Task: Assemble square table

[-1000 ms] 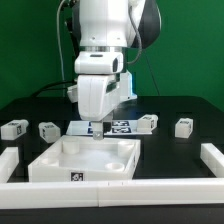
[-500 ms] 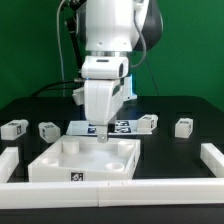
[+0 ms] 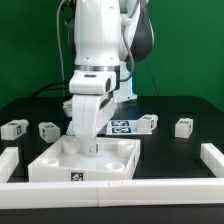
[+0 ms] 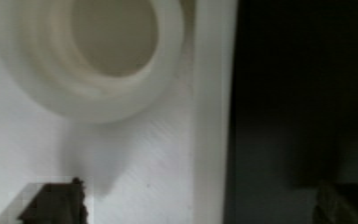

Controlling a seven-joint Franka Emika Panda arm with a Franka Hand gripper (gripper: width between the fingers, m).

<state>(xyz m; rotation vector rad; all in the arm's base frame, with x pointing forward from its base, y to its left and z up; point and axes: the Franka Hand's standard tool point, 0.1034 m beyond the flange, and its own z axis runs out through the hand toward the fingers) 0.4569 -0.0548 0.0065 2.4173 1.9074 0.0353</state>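
The white square tabletop (image 3: 100, 165) lies with its rim and sockets facing up, in front of the arm. My gripper (image 3: 86, 148) is lowered over its far edge, between the two far corners. In the wrist view the gripper (image 4: 194, 205) is open. One dark fingertip (image 4: 55, 200) is over the tabletop's white surface (image 4: 140, 150). The other is over the black table just outside the tabletop's edge. A round corner socket (image 4: 105, 50) shows close by. Four stubby white legs lie apart on the table (image 3: 13, 128) (image 3: 47, 129) (image 3: 147, 123) (image 3: 184, 126).
The marker board (image 3: 122, 127) lies behind the tabletop, partly hidden by the arm. White border rails run along the exterior view's left (image 3: 10, 165), right (image 3: 212, 160) and front (image 3: 110, 196) of the black table.
The arm has swung toward the exterior view's left and come down, from above the tabletop's far edge near the marker board to low over that edge.
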